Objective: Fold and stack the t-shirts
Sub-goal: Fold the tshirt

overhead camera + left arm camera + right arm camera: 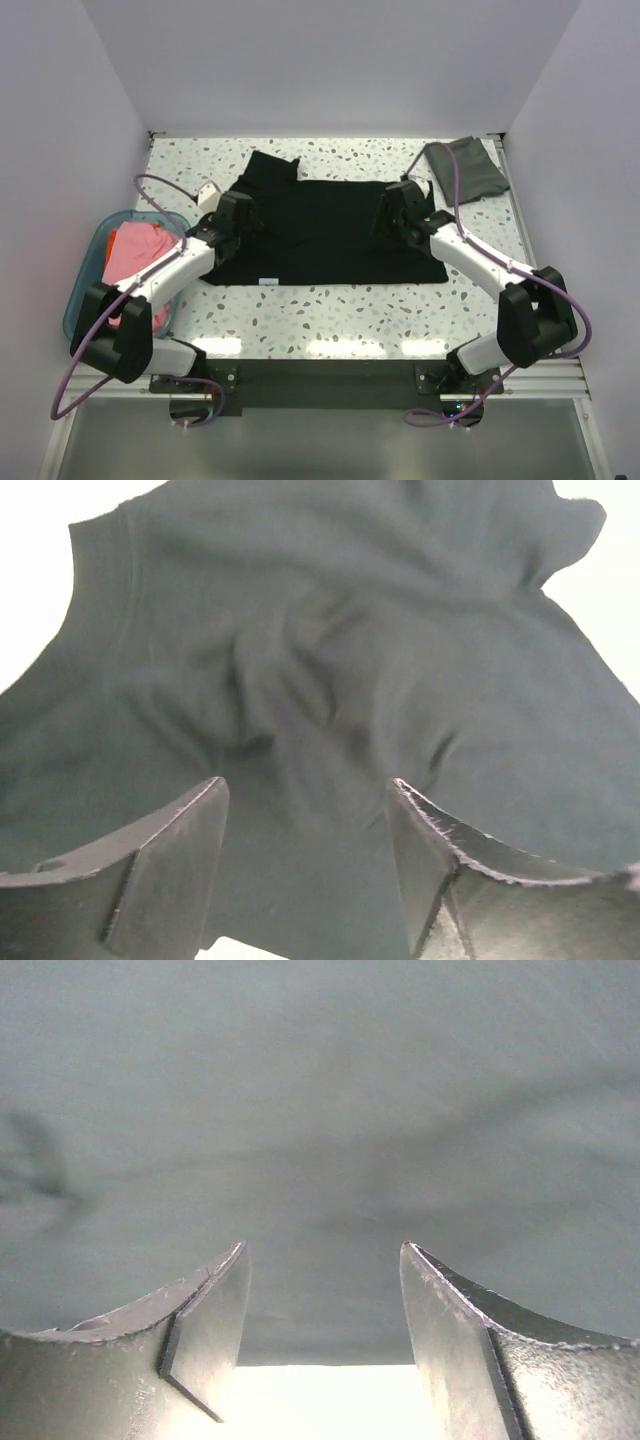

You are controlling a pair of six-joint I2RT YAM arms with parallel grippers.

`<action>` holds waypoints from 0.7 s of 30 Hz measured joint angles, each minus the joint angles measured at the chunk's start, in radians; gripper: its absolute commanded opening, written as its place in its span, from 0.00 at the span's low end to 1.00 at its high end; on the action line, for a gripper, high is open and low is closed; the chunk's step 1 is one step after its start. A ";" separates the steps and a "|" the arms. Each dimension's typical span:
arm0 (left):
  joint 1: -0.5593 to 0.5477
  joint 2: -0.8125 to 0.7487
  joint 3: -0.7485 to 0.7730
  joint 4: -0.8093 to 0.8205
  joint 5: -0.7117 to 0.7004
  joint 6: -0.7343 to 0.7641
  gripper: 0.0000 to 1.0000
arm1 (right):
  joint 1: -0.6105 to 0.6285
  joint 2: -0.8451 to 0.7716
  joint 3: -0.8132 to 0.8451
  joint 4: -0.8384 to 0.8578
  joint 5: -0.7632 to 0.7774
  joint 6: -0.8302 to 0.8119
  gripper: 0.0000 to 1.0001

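Black t-shirt (330, 230) — white speckled table (350, 300)

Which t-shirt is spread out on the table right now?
The black t-shirt, mid-table. The grey-green t-shirt lies folded at the far right corner; the pink t-shirt is bunched in the tub.

White label (266, 283) on black t-shirt (330, 235) is unreadable.

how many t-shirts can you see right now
4: black t-shirt spread mid-table; grey-green t-shirt folded at the far right corner; pink t-shirt and orange-red t-shirt in the teal tub at left. More may lie hidden under them.
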 measured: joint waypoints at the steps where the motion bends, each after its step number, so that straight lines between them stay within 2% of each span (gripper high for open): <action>1: -0.015 -0.002 -0.019 0.004 0.001 -0.008 0.65 | -0.017 -0.020 -0.043 -0.006 0.003 0.007 0.63; 5: -0.041 0.010 -0.101 0.006 0.019 -0.045 0.49 | -0.143 -0.012 -0.164 -0.016 0.004 0.028 0.58; 7: -0.040 0.026 -0.142 0.014 0.028 -0.069 0.45 | -0.207 0.005 -0.198 -0.015 0.004 0.039 0.55; 11: -0.040 0.041 -0.210 0.018 0.035 -0.119 0.42 | -0.279 0.031 -0.246 -0.015 -0.005 0.071 0.55; 15: -0.040 0.002 -0.265 0.044 0.034 -0.172 0.42 | -0.296 0.009 -0.288 -0.018 -0.006 0.114 0.57; 17: -0.040 -0.043 -0.308 0.063 0.036 -0.199 0.42 | -0.312 -0.035 -0.327 -0.016 -0.013 0.142 0.62; 21: -0.041 -0.143 -0.395 0.084 0.053 -0.251 0.42 | -0.373 -0.172 -0.430 -0.046 -0.041 0.195 0.64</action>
